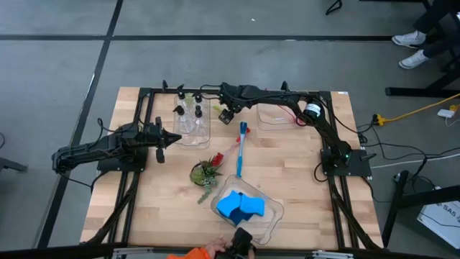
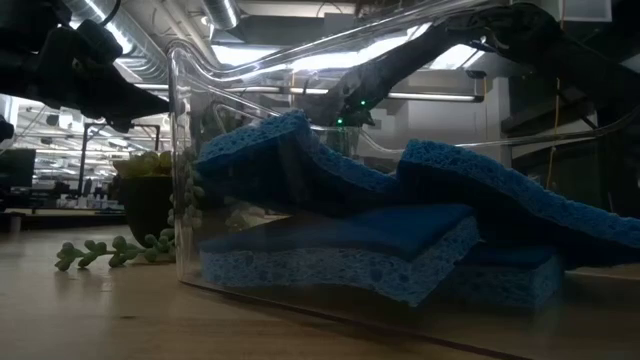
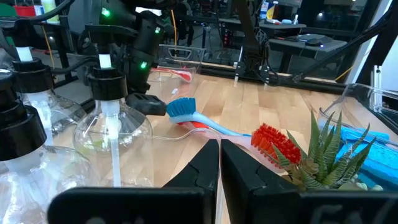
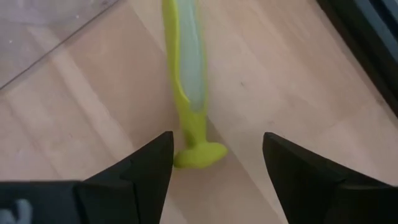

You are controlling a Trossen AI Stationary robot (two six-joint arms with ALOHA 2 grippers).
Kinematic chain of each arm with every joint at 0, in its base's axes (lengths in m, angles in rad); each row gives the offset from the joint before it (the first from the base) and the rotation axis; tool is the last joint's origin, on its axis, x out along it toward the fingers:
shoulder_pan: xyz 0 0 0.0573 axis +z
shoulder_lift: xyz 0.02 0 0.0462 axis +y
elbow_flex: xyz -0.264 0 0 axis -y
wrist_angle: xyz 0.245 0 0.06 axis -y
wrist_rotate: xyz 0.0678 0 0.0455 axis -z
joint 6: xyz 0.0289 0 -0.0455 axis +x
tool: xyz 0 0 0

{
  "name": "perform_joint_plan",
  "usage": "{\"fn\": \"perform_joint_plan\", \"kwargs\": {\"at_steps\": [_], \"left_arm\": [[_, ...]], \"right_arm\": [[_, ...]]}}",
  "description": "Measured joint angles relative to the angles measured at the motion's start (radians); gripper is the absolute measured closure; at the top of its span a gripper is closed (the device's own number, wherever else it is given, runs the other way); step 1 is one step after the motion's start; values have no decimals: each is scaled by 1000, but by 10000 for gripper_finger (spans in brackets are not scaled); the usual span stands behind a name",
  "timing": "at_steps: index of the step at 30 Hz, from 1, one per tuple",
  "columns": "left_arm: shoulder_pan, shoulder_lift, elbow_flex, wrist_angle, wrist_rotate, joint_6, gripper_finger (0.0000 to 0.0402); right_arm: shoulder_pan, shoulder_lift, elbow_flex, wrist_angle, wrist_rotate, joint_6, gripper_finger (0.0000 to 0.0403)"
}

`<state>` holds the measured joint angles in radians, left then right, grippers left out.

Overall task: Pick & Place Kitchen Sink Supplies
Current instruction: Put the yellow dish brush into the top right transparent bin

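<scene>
A yellow-green brush [image 4: 186, 74] lies on the table by the far edge, next to the clear bin [image 1: 192, 119] that holds small pump bottles [image 3: 112, 124]. My right gripper [image 4: 217, 155] is open above the brush's handle end [image 4: 199, 155], one finger on each side, and it shows at the far middle in the high view [image 1: 227, 114]. A blue brush [image 1: 241, 147] and a red brush [image 3: 273, 140] lie mid-table. Several blue sponges [image 1: 241, 206] lie in a clear bin [image 1: 273, 216] at the near edge. My left gripper [image 1: 164, 137] is shut and empty at the left.
A small potted plant [image 1: 207, 171] stands to the left of the brushes and the sponge bin. Another clear bin [image 1: 277, 119] stands at the far right, under my right arm. A person's orange sleeve [image 1: 194, 253] shows at the table's near edge.
</scene>
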<state>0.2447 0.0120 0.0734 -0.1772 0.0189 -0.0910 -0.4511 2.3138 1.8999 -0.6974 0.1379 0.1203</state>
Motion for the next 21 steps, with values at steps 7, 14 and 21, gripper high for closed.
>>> {"fn": "perform_joint_plan", "kwargs": {"at_steps": [7, 14, 21], "left_arm": [[0, 0, 0, 0, 0, 0, 393], [0, 0, 0, 0, 0, 0, 391], [0, 0, 0, 0, 0, 0, 389]], "right_arm": [[2, 0, -6, 0, -2, -35, 197], [2, 0, -6, -3, -2, -14, 291], [-2, 0, -6, -24, -2, 23, 375]]}}
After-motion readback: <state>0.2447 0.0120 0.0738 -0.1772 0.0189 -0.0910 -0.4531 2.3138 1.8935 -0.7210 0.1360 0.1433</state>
